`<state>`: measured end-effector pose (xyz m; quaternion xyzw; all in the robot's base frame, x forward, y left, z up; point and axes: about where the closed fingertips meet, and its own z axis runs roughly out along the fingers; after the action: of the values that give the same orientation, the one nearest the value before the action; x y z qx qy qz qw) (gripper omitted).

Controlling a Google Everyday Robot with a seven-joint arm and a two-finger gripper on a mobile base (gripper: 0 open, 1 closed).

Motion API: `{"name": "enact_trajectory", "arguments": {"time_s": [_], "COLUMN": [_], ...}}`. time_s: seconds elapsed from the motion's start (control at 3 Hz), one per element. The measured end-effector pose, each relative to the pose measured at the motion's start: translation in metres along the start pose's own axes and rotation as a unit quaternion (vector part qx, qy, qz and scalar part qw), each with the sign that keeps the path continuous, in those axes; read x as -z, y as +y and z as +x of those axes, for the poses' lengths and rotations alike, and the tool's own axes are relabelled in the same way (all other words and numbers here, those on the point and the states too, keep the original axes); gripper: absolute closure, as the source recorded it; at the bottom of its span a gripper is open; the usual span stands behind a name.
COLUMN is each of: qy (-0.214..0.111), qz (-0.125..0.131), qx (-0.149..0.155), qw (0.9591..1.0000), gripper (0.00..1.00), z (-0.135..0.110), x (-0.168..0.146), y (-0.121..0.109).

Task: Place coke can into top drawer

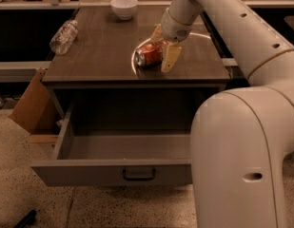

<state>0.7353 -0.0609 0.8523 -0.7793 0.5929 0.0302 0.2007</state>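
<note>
One arm (232,27) reaches from the upper right of the frame down to the centre of the table (89,61). The gripper (163,46) sits low over the table top, just right of centre. Its fingers (169,58) are spread wide: one stands toward the bottom of the frame and the other toward the top, with the right end of the coke can (149,56) between them. It cannot be told whether either finger touches the can.

The coke can lies on its side on the table, with its silver end pointing toward the left of the frame. A thin bright ring on the table surface surrounds it.

The top drawer (113,172) is pulled out below the table edge, in the lower centre of the frame. Its interior is open to view, and a dark handle (138,175) sits at the middle of the front panel.

A white bowl (124,7) stands at the top edge of the table, left of the gripper. A clear plastic bottle (63,36) lies at the table's upper left edge. A cardboard box (34,101) leans at the left of the cabinet. The robot's body (246,160) fills the lower right of the frame.
</note>
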Motion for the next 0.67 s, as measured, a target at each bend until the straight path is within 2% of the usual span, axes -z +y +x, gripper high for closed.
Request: {"name": "enact_trajectory", "arguments": {"time_s": [0.67], "qy": [0.019], "qz": [-0.007], "qx": [-0.011], "qw": [0.9997], "gripper": [0.73], "z": [0.0037], "x": [-0.0011], "y": [0.0036]}}
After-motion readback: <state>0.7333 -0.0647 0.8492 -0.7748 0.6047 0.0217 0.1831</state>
